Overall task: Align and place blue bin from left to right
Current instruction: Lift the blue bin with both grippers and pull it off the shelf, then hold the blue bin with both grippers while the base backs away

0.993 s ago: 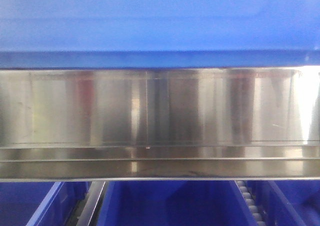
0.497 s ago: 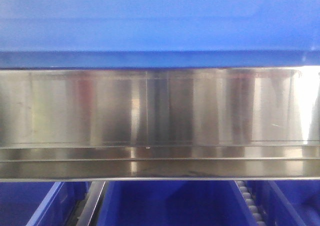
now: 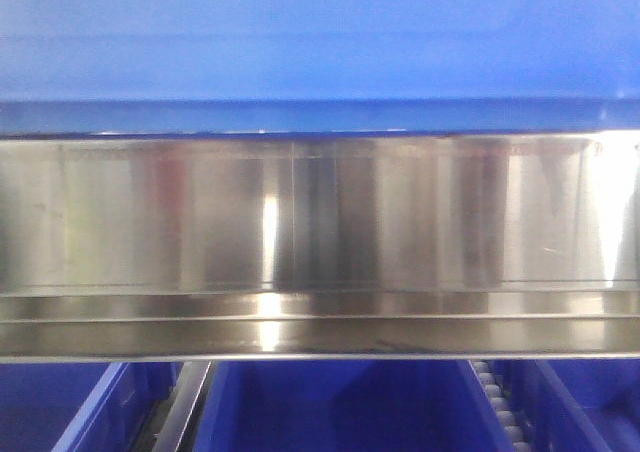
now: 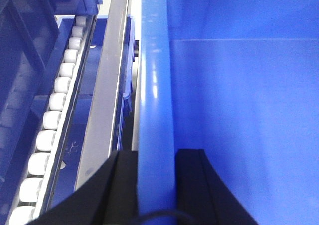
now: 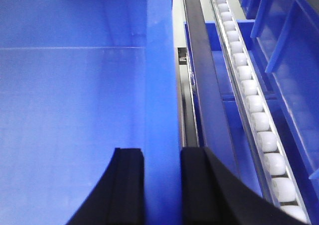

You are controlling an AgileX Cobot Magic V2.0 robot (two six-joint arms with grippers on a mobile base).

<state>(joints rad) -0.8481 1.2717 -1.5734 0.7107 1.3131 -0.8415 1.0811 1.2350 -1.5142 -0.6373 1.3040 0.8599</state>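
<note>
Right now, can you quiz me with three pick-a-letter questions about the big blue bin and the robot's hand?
1. Where is the left gripper?
A. Around a cup.
B. Astride the side wall of the blue bin.
C. Flat on the floor.

2. What colour are the rollers beside the bin?
A. Red.
B. Green.
C. White.

3. What is inside the bin, as far as shows?
A. Nothing.
B. Balls.
C. Water.

Answers:
1 B: in the left wrist view one black finger sits on each side of the wall.
2 C: the whole row of rollers is white.
3 A: both wrist views show only bare blue walls and floor.
</note>
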